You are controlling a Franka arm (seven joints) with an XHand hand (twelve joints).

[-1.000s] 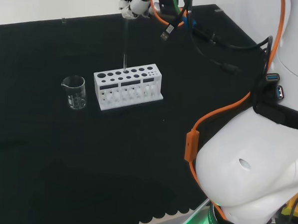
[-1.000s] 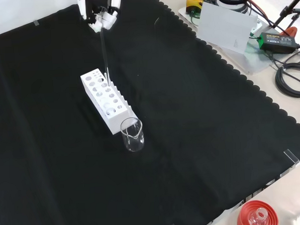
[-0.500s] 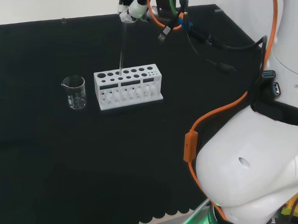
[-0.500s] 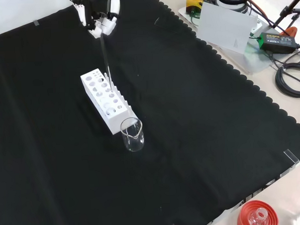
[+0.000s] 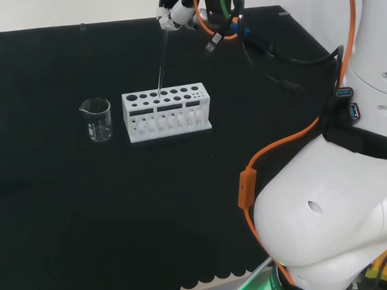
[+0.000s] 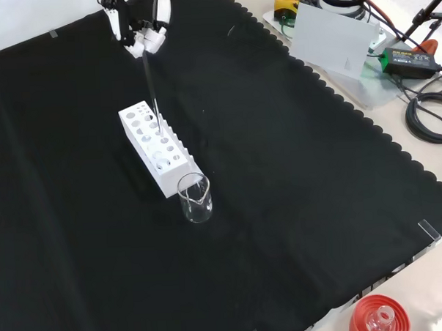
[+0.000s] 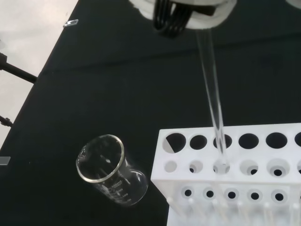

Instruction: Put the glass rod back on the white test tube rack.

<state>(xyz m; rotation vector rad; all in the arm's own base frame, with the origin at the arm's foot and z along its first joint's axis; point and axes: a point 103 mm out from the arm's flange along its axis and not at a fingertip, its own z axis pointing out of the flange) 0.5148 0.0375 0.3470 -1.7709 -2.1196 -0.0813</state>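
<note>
While the hand (image 6: 143, 33) pinched the top of the glass rod (image 6: 150, 80) between its fingertips (image 5: 171, 14), the rod hung nearly upright — its lower tip at a hole in the middle row of the white test tube rack (image 5: 165, 111). Just beside the rack's end stood a clear beaker (image 5: 96, 118) — apart from it.

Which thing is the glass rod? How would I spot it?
Find the white test tube rack in the middle of the black cloth, with a little clear beaker beside it. The glass rod is the thin clear stick standing up from the rack's top, its upper end pinched in the hand.
</note>
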